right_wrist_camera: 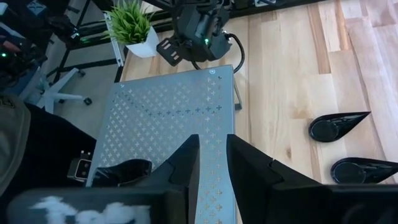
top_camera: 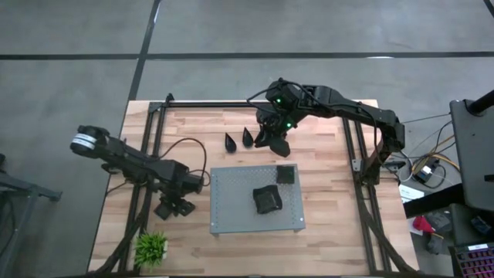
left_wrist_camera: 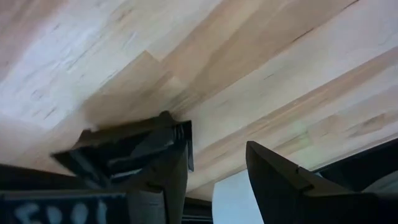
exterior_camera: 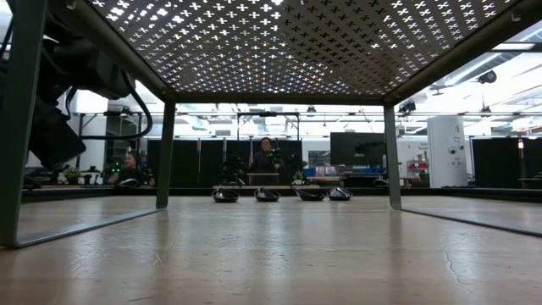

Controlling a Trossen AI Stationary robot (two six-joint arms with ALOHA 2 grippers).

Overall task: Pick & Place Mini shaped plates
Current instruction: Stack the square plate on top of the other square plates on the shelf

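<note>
Moving just left of the board [top_camera: 231, 216] with the left gripper [top_camera: 173, 205], fingers parted a moderate way over bare table [top_camera: 328, 232] wood and holding nothing. Judging the step in hand as a reach for the next small plate, not a carry.

Lying on the wood just beyond the board's far edge: two teardrop plates [top_camera: 231, 143] [top_camera: 247, 137], side by side, tips pointing away from the board. From table height, counting four low dark dishes [exterior_camera: 225, 195] in a row past the board's far legs, so probably more plates there than the overhead view lets through.

Resting already on the board: a dark clump of plates [top_camera: 268, 199] near its middle, and a square plate [top_camera: 285, 174] by its far right corner.

Hovering just beyond the board's far edge, immediately right of the teardrop plates, with the right gripper [top_camera: 273, 144]; fingers drawn narrow with only a slim gap, and nothing seen between them in its own wrist view.

Calling next, by this reading, for keeping the right gripper there while the left one moves and closes on a small plate, pinching its rim, then lifting and crossing back over the board to a bare patch. Needing care with the shallow rim, likely to slip from a narrow pinch.

Showing pale smudged marks on both gripper bodies in the wrist views, too blurred to read; finding no brand or label elsewhere.
</note>
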